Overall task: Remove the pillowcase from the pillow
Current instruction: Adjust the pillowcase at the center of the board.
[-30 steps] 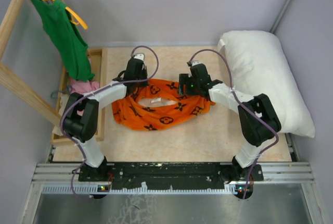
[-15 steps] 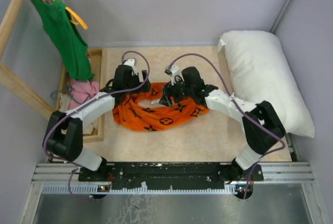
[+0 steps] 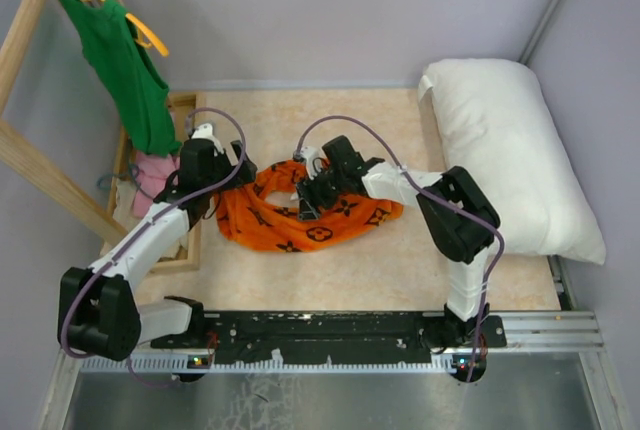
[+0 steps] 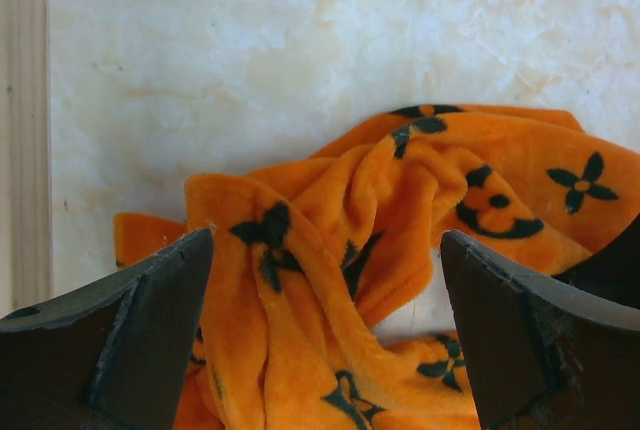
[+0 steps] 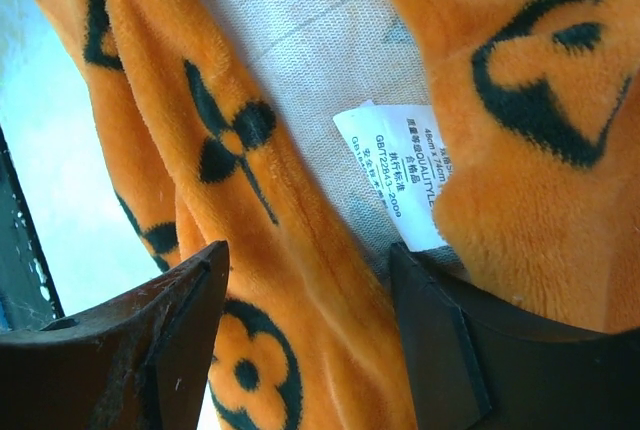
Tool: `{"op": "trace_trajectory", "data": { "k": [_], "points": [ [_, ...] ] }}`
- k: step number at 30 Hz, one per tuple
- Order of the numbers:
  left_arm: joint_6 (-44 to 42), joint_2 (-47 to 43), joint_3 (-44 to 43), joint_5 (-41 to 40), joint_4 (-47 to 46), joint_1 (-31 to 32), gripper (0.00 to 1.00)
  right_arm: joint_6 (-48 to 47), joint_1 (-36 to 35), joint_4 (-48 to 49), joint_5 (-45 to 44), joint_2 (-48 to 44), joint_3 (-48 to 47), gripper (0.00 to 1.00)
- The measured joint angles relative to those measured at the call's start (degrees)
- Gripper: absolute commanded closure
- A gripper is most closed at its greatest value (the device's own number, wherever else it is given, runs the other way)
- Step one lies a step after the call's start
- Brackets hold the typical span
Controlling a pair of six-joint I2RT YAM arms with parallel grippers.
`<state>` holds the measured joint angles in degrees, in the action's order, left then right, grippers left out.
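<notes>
The orange pillowcase with black motifs lies crumpled on the table, off the pillow. The plump white pillow rests apart from it at the right. My left gripper hovers open at the pillowcase's left end; in the left wrist view its fingers stand wide with folds of the pillowcase lying below and between them, nothing held. My right gripper is low over the middle of the heap. Its jaws are apart astride a fold of the pillowcase, next to a white care label on the pale lining.
A green tank top hangs on a yellow hanger from a wooden frame at the left. A pink cloth lies below it by a wooden tray edge. Walls close in behind and at the right.
My left gripper let go of the pillowcase, opened wide and drew back to the left. My right gripper moved left across the pillowcase to its middle.
</notes>
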<state>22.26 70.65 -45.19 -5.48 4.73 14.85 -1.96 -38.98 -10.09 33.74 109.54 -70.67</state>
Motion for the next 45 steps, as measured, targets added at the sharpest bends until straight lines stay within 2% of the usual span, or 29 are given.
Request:
{"op": "trace_trajectory", "data": {
  "k": [3,9,10,12,14,23,28,31,32,33,34,35,36,38,41,45],
  "points": [
    [0.2,-0.72,0.35,-0.11,1.01,-0.02,0.0,-1.01,-0.39,-1.31,0.48,0.57,-1.29,0.38],
    [0.24,-1.9,0.35,-0.59,1.75,-0.44,0.0,-3.52,-2.78,-5.88,4.11,0.76,-2.47,0.49],
    [0.24,-2.08,0.35,-0.74,1.79,-0.52,0.0,-4.07,-3.45,-6.99,5.22,0.76,-2.47,0.56],
    [0.24,-2.47,0.35,-0.96,1.84,-0.66,0.0,-5.05,-4.52,-8.98,7.26,0.76,-2.47,0.8],
    [0.26,-2.84,0.35,-1.11,1.86,-0.9,0.0,-6.08,-5.22,-10.86,9.05,0.76,-2.47,0.99],
    [0.68,-5.68,0.35,-2.16,3.32,-1.49,0.0,-6.97,-4.63,-15.37,11.91,-5.07,-3.89,1.0],
    [0.83,-7.04,0.35,-2.71,4.39,-1.51,0.0,-3.82,-0.87,-12.04,10.14,-7.72,-10.51,1.0],
    [0.87,-7.02,0.35,-3.5,4.76,-1.51,0.0,-1.84,2.93,-10.88,6.6,-4.96,-17.46,1.0],
    [0.9,-6.97,0.35,-3.82,4.79,-1.51,0.0,-1.38,3.85,-10.69,5.07,-2.6,-20.76,0.82],
    [0.92,-6.86,0.35,-4.2,4.76,-1.51,0.0,-1.09,4.46,-10.67,3.69,-0.52,-23.34,0.53],
    [1.01,-6.64,0.35,-4.57,4.74,-1.51,0.0,-0.48,5.14,-10.75,1.99,2.23,-26.23,0.3],
    [1.07,-6.4,0.37,-4.83,4.74,-1.51,0.0,0.11,5.55,-10.78,0.24,4.72,-28.26,0.1],
    [1.11,-6.12,0.44,-5.16,4.72,-1.51,0.0,0.39,5.77,-10.86,-1.55,6.82,-29.22,0.02],
    [1.18,-5.73,0.87,-5.86,4.7,-1.51,0.0,1.16,5.79,-11.5,-4.55,8.74,-28.35,0.01],
    [1.29,-5.4,2.12,-6.64,4.5,-1.53,0.0,3.13,6.03,-10.23,-8.74,6.8,-20.59,0.01],
    [1.31,-3.41,2.75,-6.69,4.0,-1.77,0.0,10.56,9.22,-6.51,-14.43,-4.98,-4.68,0.01]
  ]
}}
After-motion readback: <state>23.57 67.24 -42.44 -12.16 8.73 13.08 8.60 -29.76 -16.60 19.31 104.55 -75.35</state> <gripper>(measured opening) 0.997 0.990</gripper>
